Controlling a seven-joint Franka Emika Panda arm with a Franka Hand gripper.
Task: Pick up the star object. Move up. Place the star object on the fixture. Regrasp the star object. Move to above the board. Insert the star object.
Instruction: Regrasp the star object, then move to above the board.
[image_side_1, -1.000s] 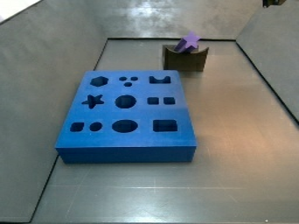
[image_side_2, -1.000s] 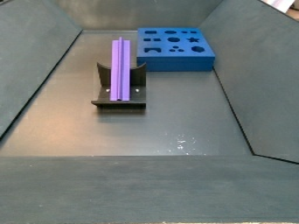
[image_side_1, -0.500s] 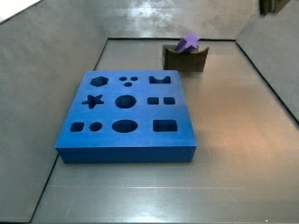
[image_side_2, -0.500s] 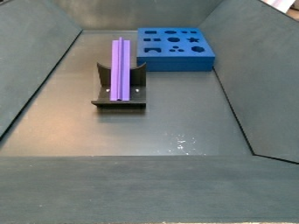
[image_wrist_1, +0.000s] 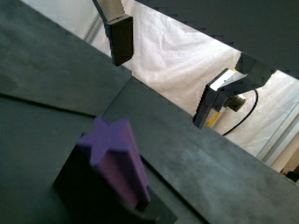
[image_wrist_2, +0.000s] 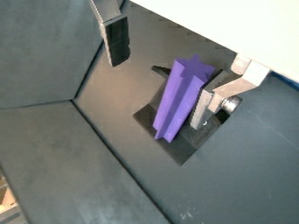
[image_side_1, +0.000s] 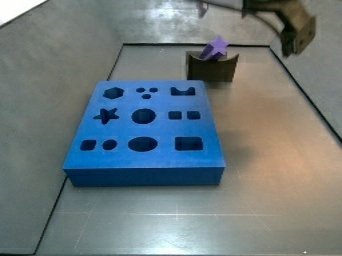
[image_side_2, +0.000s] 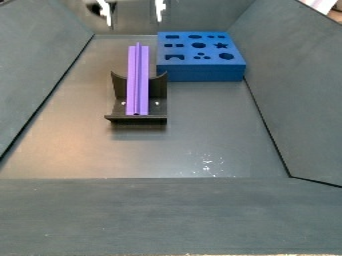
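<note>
**Star object lies on the fixture; regrasp comes next**

Star object (image_wrist_1: 114, 166) fills the near part of a wrist view, its purple star-shaped end facing the camera, seated on the dark fixture (image_wrist_1: 87, 188). You see the gripper (image_wrist_1: 176, 74) above it with its two fingers (image_wrist_1: 121, 39) well apart and nothing between them. Behind hang a white cloth and a cable.

In a wrist view from higher up, the star object (image_wrist_2: 181, 98) lies along the fixture (image_wrist_2: 176, 144), and the gripper (image_wrist_2: 163, 72) straddles it from above, one finger (image_wrist_2: 117, 41) off to each side, not touching. Judged from this, you are lining up the regrasp: come down centred over the prism, with the pads square to its long sides, and close only once both pads flank it evenly.

In a side view, the gripper (image_side_1: 287, 30) enters at the upper edge, blurred, near the fixture (image_side_1: 214, 68) and the star object (image_side_1: 217, 47). The board (image_side_1: 144, 135) sits well apart on the grey floor.

In a side view along the tray, the star object (image_side_2: 139, 78) rests lengthwise on the fixture (image_side_2: 136, 113), the board (image_side_2: 201, 55) beside it, and the gripper (image_side_2: 130, 10) hangs open at the top. Sloped dark walls close in; keep your descent vertical.
</note>
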